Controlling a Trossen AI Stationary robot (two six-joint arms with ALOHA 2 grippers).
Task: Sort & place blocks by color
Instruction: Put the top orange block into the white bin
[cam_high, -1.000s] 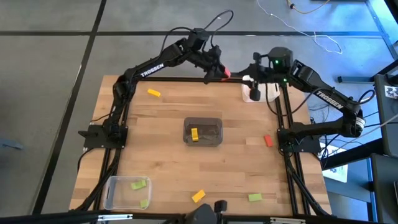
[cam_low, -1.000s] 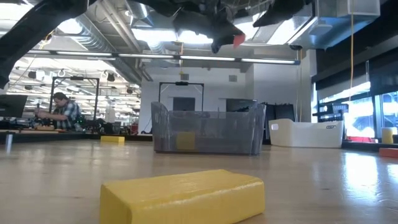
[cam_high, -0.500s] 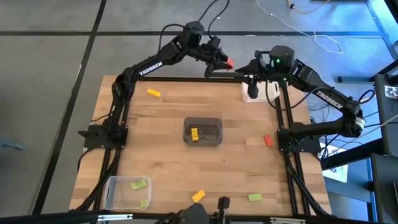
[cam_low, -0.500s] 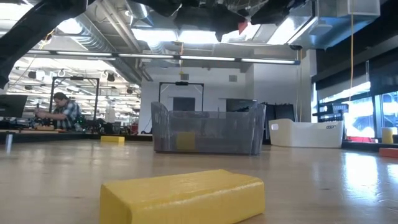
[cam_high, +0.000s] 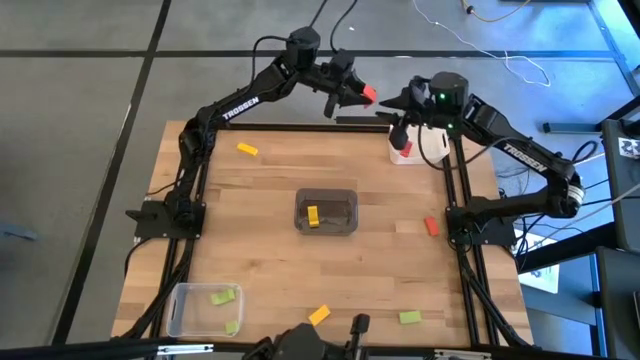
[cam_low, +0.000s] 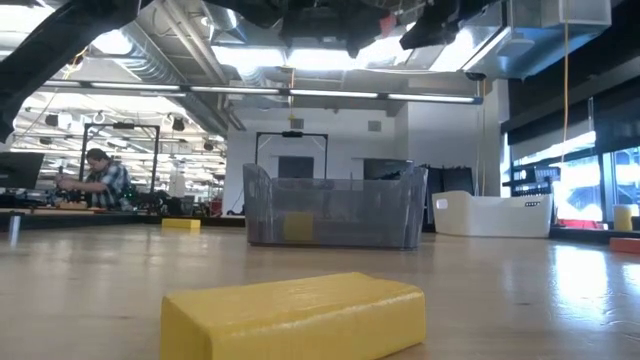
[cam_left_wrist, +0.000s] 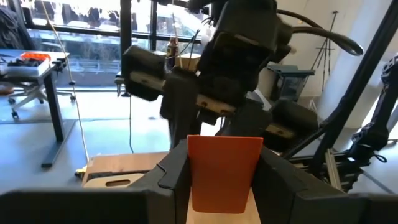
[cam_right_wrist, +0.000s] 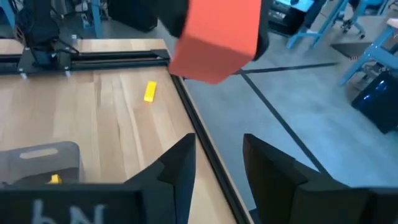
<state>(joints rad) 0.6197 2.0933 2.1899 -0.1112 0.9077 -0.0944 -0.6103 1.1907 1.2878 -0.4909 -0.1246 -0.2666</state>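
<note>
Two dark arms are being seen, the left arm (cam_high: 240, 100) and the right arm (cam_high: 520, 155). White "TROSSEN" letters are being shown along each one. Black cables are being looped above the left arm. A small green light is being shown on the right arm's wrist.

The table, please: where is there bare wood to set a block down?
Bare wood lies between the yellow block at the far left and the grey bin, and between that bin and the red block. The near edge is crowded: clear bin, yellow block, green block.
</note>
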